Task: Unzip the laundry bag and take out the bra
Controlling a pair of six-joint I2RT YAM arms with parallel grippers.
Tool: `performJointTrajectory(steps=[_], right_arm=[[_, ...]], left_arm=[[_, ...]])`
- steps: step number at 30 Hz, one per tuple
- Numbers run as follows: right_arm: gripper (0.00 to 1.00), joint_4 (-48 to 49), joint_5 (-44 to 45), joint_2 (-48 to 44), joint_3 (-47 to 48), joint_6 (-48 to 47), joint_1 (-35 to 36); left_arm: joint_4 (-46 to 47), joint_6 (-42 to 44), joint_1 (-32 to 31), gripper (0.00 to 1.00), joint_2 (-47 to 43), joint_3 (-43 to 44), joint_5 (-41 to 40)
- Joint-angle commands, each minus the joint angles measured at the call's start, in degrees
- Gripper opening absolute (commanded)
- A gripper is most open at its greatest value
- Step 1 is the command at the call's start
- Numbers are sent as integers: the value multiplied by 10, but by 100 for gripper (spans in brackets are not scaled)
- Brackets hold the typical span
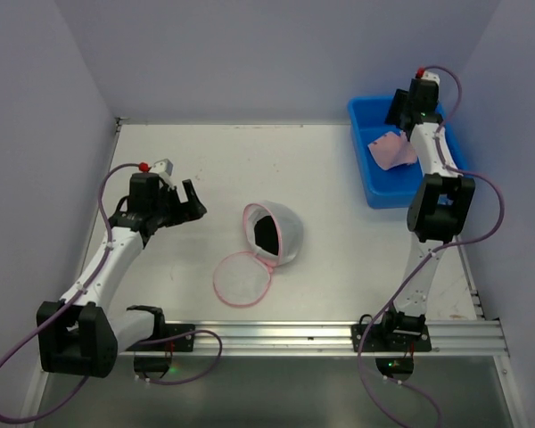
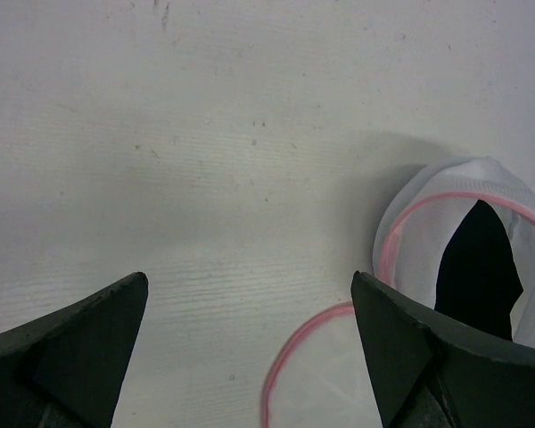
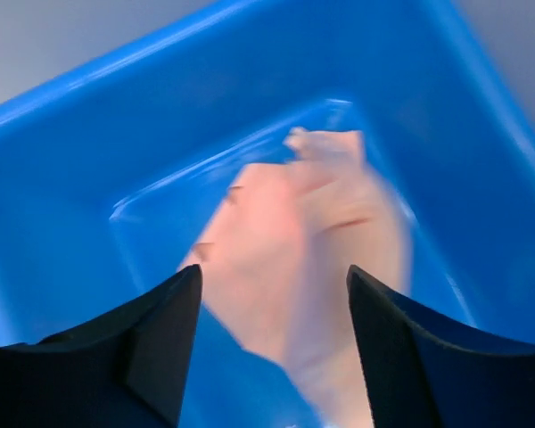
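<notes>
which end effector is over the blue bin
The right end effector, hanging above the blue bin where the bra lies; the left end effector is over bare table beside the unzipped laundry bag.

You see the bra point(image 3: 294, 241), blurred, inside the blue bin point(image 3: 89, 160). Your right gripper point(image 3: 272, 278), at 6 o'clock, stands with jaws apart.

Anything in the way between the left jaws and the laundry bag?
Nothing visible. Only bare table lies between the left gripper and the laundry bag, which lies unzipped with its opening showing. The bra is over in the blue bin, below the right gripper, whose jaws are open.
</notes>
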Motion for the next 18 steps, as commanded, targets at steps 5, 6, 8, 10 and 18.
performJointTrajectory(steps=[5, 6, 8, 10, 18], right_arm=[[82, 42, -165, -56, -8, -70, 53], [82, 42, -167, -82, -13, -76, 60], [83, 39, -172, -110, -28, -86, 89], [83, 23, -183, -153, -45, -96, 121], [83, 42, -202, -318, -255, -82, 323]], left_arm=[[22, 9, 10, 100, -11, -9, 24], [23, 9, 10, 100, -14, -9, 25], [24, 9, 10, 100, -17, -11, 27], [23, 7, 11, 100, -20, -12, 28], [26, 3, 16, 100, -30, -17, 48]])
